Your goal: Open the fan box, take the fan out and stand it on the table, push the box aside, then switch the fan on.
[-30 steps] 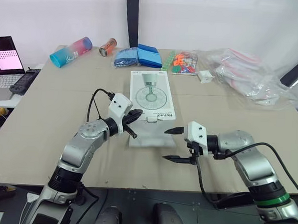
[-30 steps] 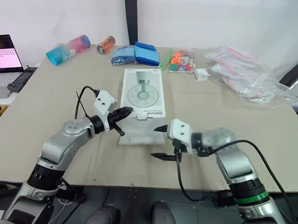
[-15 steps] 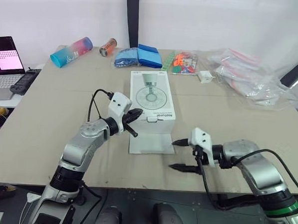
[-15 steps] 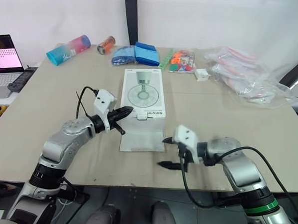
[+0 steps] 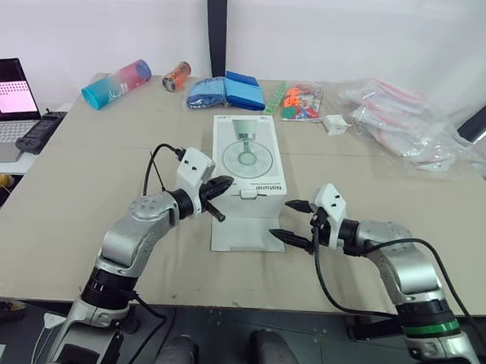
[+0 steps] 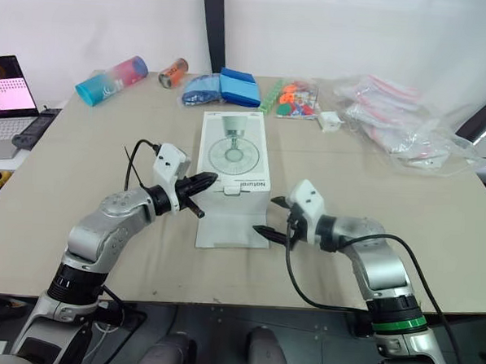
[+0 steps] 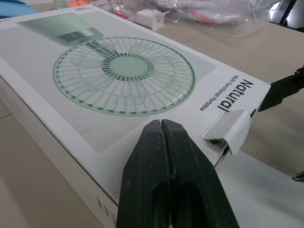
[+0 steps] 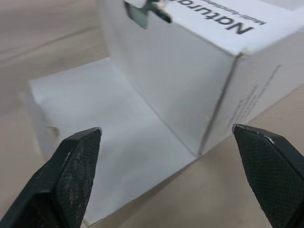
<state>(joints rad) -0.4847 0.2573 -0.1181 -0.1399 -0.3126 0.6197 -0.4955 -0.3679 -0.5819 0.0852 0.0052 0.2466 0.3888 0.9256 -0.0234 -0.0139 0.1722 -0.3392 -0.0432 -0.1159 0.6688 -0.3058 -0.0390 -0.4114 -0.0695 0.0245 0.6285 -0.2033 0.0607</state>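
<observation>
Fan box (image 6: 234,159) lies flat mid-counter (image 6: 81,153), fan print up, near end flap (image 6: 231,229) folded down on the surface. Left hand (image 6: 200,182) sits at the box's near left corner. Right hand (image 6: 270,216) is spread wide just right of the flap, not touching it. Far edge: can (image 6: 175,72), blue packs (image 6: 223,87), plastic bags (image 6: 401,125). Laptop (image 6: 10,84) on the far left.

Could not see inside white cardboard fan box (image 5: 248,154). Lost left part of open pink-screened laptop (image 5: 9,100) to frame edge. Could not tell what filled clear packet of colourful bits (image 5: 300,102).
</observation>
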